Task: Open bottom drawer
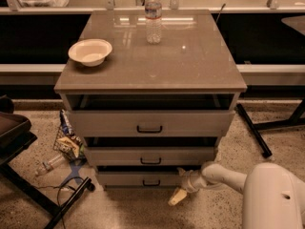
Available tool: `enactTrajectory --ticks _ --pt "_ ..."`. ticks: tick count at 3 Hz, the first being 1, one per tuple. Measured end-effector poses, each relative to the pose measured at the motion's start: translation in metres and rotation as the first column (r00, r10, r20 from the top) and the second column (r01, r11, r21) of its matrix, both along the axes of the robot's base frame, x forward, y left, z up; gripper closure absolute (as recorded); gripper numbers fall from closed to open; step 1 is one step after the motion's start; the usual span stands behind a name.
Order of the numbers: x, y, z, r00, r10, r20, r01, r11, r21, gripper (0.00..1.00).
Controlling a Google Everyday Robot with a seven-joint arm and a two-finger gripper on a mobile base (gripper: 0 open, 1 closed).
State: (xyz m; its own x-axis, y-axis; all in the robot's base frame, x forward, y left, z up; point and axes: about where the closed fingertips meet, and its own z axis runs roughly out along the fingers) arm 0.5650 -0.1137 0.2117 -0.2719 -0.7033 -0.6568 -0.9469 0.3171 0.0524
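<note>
bottom grey-beige drawer front, with its horizontal small dark bar handle, lies at nine o'clock from the tan two-finger gripper, which is spread and sits near the front's right end.

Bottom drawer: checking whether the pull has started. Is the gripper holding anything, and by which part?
Nothing visibly held: the gripper is beside the bottom drawer's right front, away from its handle.

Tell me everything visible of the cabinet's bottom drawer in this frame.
The bottom drawer, lowest of three grey-beige fronts on the cabinet, is flat and wide, with a small dark bar handle at its middle. It sits just above the speckled floor, a dark gap showing above its front. The robot's pale gripper is at its right end; contact cannot be told.
</note>
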Motion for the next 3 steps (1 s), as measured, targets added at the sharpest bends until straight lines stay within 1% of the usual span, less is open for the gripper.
enactTrajectory --ticks 1,2,3 --pt "-0.0036 0.0064 -0.0149 0.9998 0.003 -0.020 -0.003 1.000 0.015 0.00" --pt "-0.0037 0.0150 -0.0206 0.9996 0.018 -0.021 -0.018 1.000 0.024 0.18" --pt "-0.0037 0.0150 -0.0183 0.9996 0.018 -0.021 -0.018 1.000 0.024 0.41"
